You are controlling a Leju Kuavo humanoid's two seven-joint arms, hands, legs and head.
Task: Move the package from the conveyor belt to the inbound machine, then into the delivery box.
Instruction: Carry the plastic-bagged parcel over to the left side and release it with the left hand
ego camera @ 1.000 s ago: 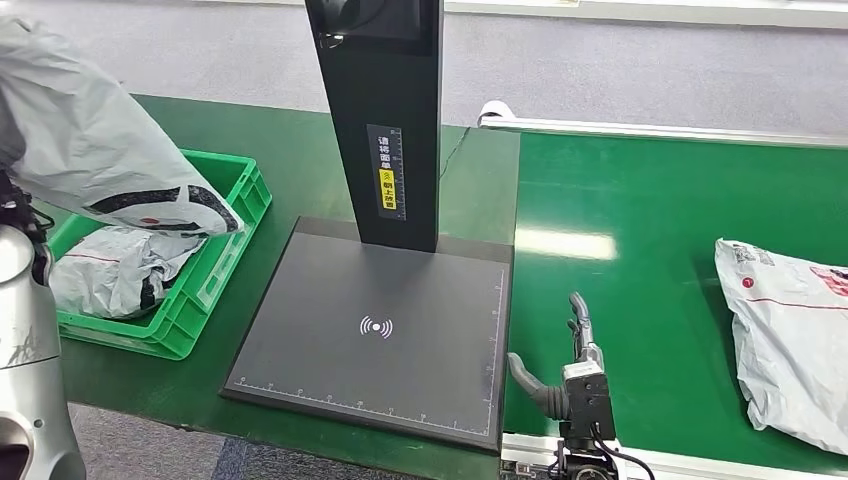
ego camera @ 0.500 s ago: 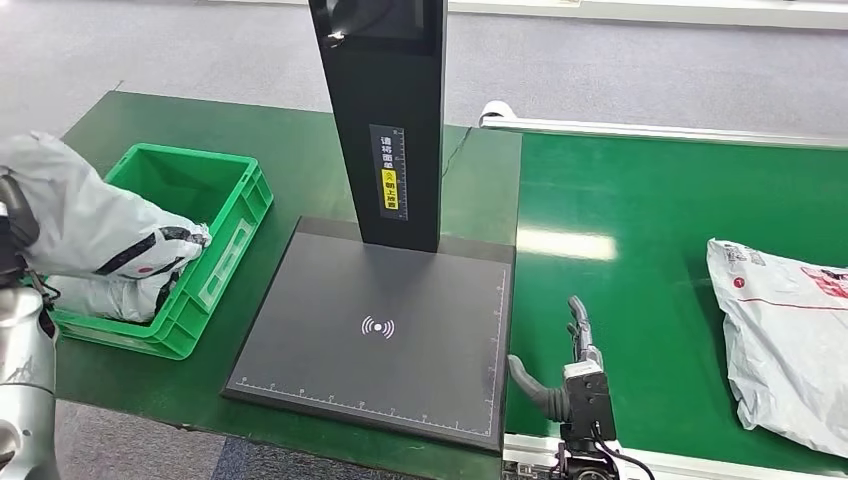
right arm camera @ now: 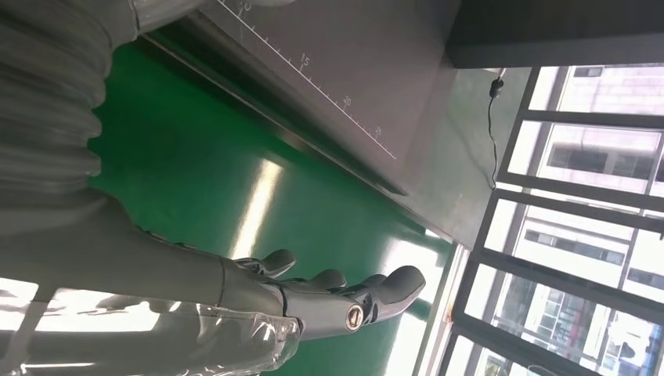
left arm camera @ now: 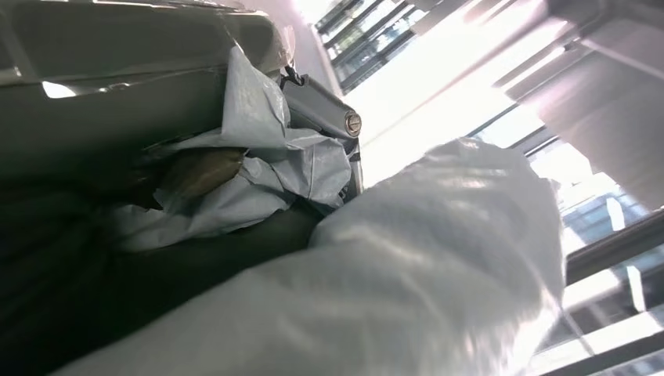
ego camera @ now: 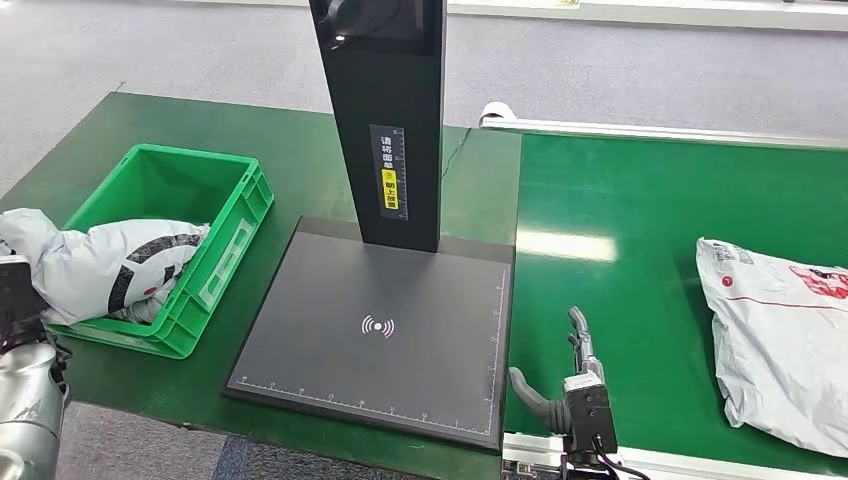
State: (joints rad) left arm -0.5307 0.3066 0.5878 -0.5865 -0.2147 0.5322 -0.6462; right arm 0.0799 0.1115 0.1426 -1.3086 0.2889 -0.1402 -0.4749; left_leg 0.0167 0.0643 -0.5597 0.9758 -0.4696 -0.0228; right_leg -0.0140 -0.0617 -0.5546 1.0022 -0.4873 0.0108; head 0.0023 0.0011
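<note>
From the head view, the package (ego camera: 110,268) I'm carrying lies across the near-left corner of the green delivery box (ego camera: 225,215), its long axis running from my left hand out over the rim into the box. In the left wrist view my left hand (left arm camera: 196,176) seems clamped on crumpled wrapping. The right wrist view shows my right hand (right arm camera: 329,294) over the conveyor belt (right arm camera: 188,164), fingers apart, holding nothing.
</note>
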